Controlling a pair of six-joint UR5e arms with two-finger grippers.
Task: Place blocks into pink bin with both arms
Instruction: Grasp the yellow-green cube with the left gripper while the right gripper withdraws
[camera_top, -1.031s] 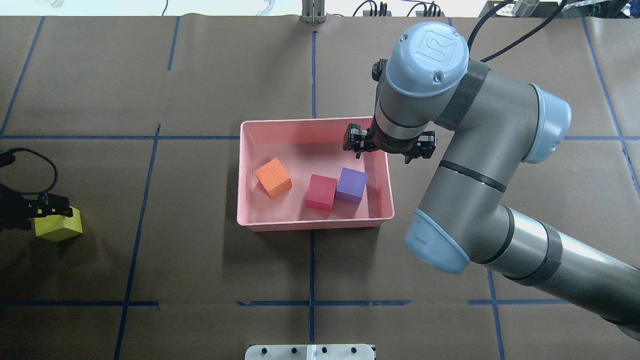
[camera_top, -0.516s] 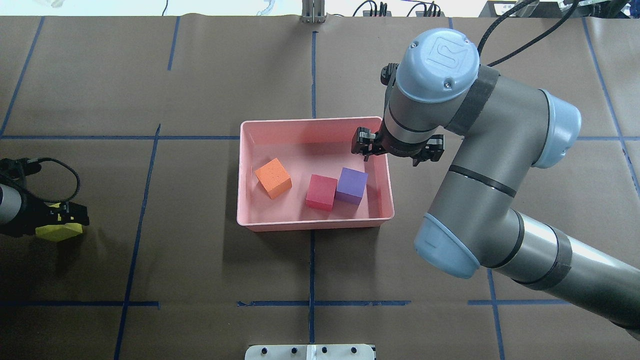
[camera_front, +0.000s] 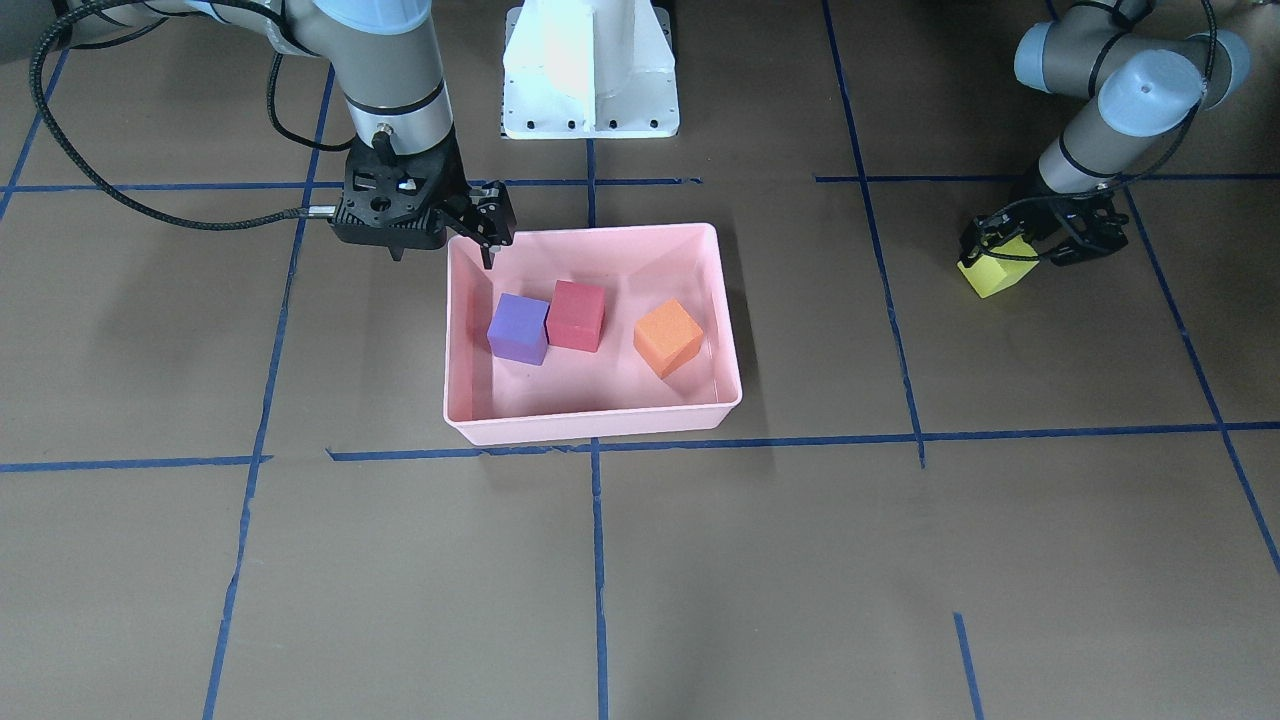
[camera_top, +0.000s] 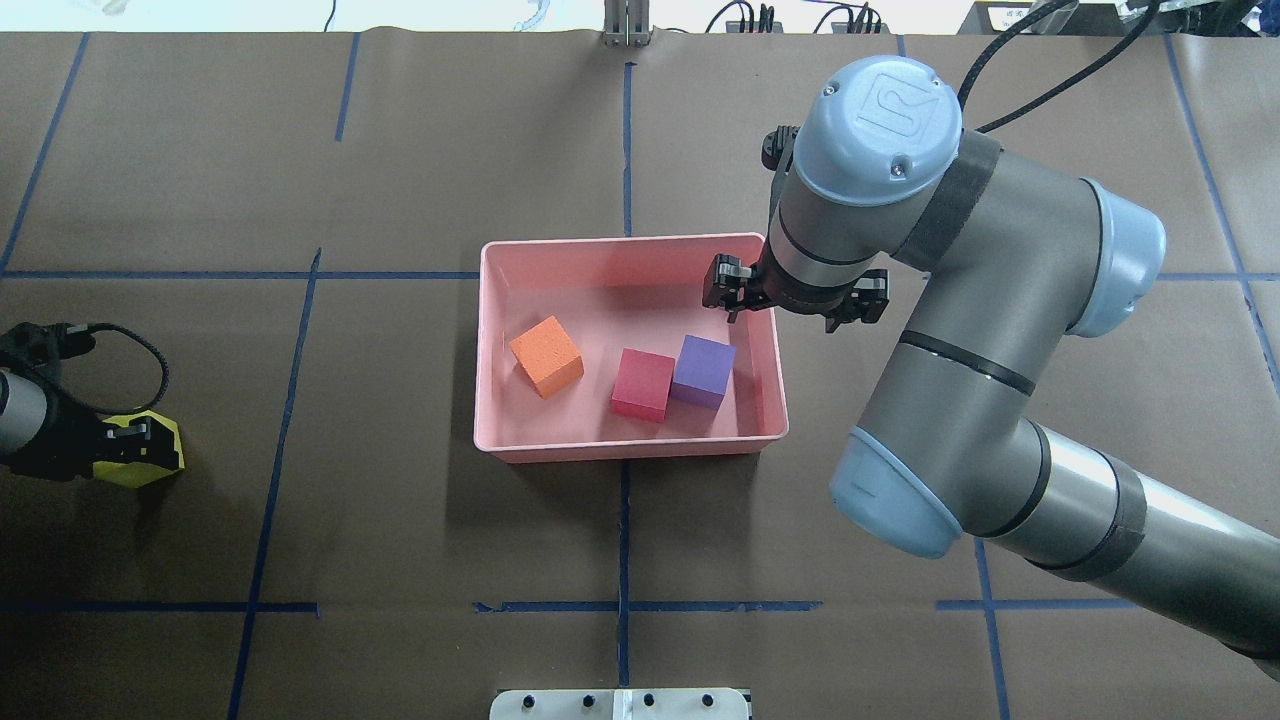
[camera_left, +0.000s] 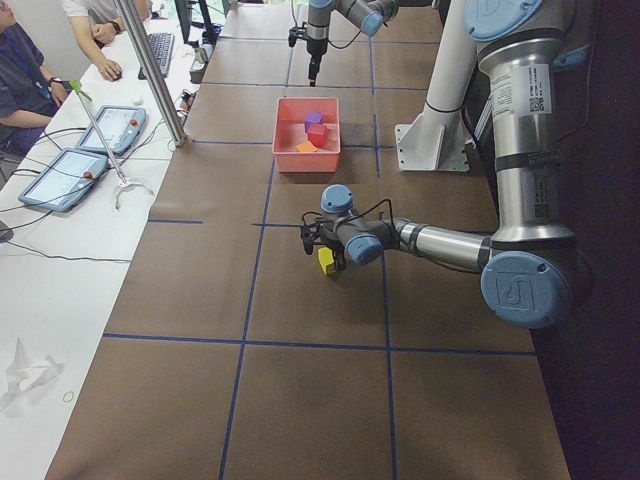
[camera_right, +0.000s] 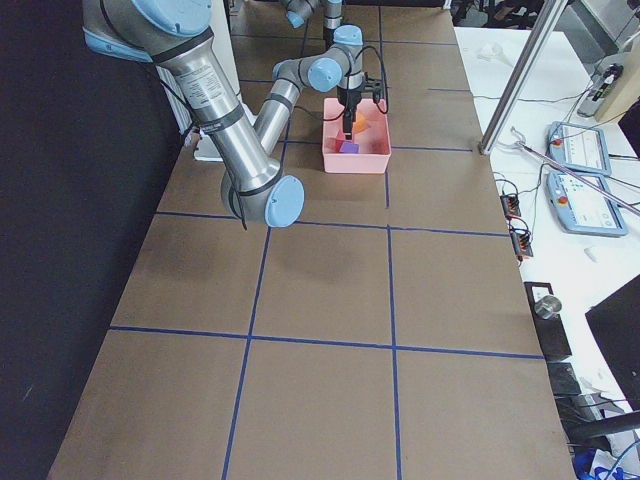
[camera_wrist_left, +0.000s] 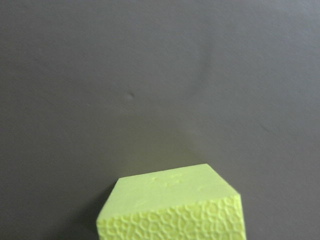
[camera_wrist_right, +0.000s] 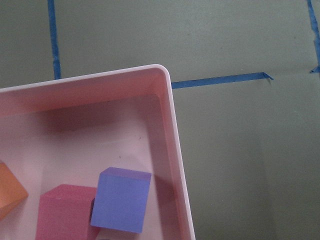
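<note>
The pink bin (camera_top: 630, 452) (camera_front: 590, 428) holds the orange block (camera_top: 546, 356) (camera_front: 668, 337), the red block (camera_top: 642, 384) (camera_front: 577, 315) and the purple block (camera_top: 703, 371) (camera_front: 518, 328). The red and purple blocks touch. My right gripper (camera_top: 790, 300) (camera_front: 443, 245) is open and empty, above the bin's corner beside the purple block (camera_wrist_right: 121, 200). My left gripper (camera_top: 125, 442) (camera_front: 1040, 245) is far off on my left side of the table. It is closing on the yellow-green block (camera_top: 165, 450) (camera_front: 993, 275) (camera_wrist_left: 175, 210), low at the table surface.
Blue tape lines grid the brown table cover. The white robot base (camera_front: 590, 70) stands behind the bin. A black cable (camera_front: 150, 210) trails from the right wrist. In the exterior left view, operators and tablets (camera_left: 90, 150) sit along the table's far side.
My left gripper has come down over the yellow-green block and the block has shifted slightly toward the bin. My right arm has barely moved.
</note>
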